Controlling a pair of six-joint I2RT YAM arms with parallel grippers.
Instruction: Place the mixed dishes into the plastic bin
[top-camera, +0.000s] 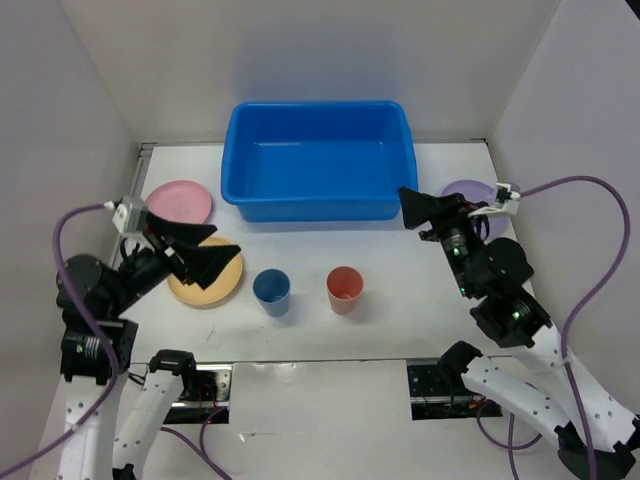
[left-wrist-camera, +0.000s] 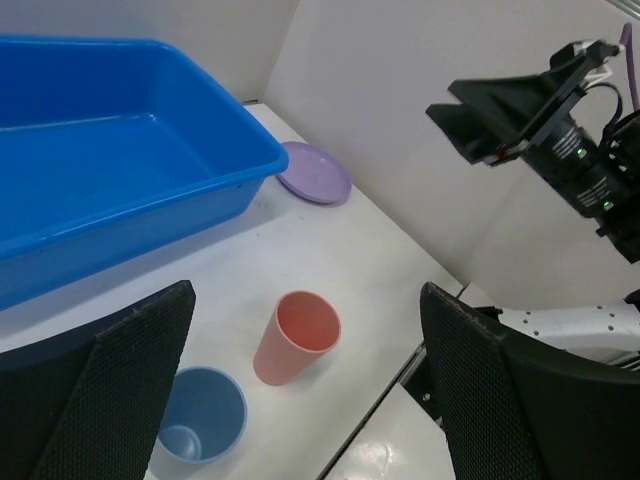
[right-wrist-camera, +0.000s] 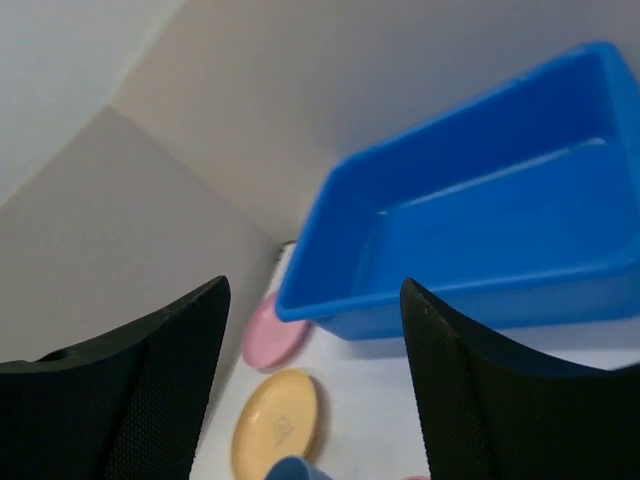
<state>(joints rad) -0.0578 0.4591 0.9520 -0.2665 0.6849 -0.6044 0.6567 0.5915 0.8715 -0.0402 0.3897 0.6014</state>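
The big blue bin (top-camera: 318, 160) stands empty at the back middle; it also shows in the left wrist view (left-wrist-camera: 90, 170) and the right wrist view (right-wrist-camera: 480, 230). A pink plate (top-camera: 180, 202) lies left of it, a lilac plate (top-camera: 470, 195) right of it, partly behind the right arm. A yellow-orange plate (top-camera: 208, 280) lies under my left gripper (top-camera: 210, 250), which is open and empty above it. A blue cup (top-camera: 271, 291) and a coral red cup (top-camera: 345, 289) stand upright in front of the bin. My right gripper (top-camera: 418, 207) is open and empty, raised by the bin's right front corner.
White walls close in the table on the left, back and right. Two black mounting plates (top-camera: 440, 385) sit at the near edge by the arm bases. Purple cables (top-camera: 600, 260) loop off both arms.
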